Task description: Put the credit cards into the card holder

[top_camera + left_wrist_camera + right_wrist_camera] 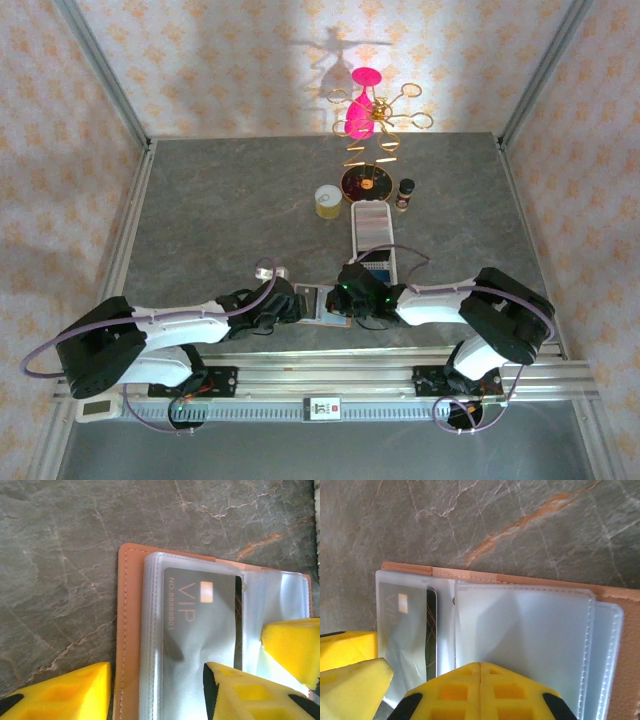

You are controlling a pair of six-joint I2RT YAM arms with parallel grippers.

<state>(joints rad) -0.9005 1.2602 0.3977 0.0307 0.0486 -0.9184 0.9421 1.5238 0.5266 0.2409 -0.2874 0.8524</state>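
We see a grey stone-look tabletop [220,220], marbled with pale veins and one rusty-orange streak [520,525], running under both hands. Around it are walls [250,60] papered cream with small orange motifs, bare metal posts [105,70] rise at the corners, and a rail [300,378] carrying the arm bases runs along the near edge. The card holder [322,305] lies flat and open on the tabletop between the two hands, tan leather outside, clear sleeves [155,630] fanned on top. Left hand [157,680]: fingers apart, one over bare stone just outside the leather edge, the other over the sleeves, so the holder's edge sits in the gap; we can't tell if it presses down. Right hand [480,666]: fingers together with no gap, tips over a clear sleeve; we can't tell whether they pinch it. A black VIP card [200,615] sits inside a sleeve, just ahead of the left hand and off to the side of the right hand. Beyond the right hand a long white tray [372,222] lies on the tabletop, with a blue card [377,264] at the end nearest that hand. Further beyond the hands are a pale yellow roll [326,201], a dark round disc [364,182], a small dark bottle [405,193], and a gold wire stand [385,115] with pink pieces [362,100], its shadow on the back wall.
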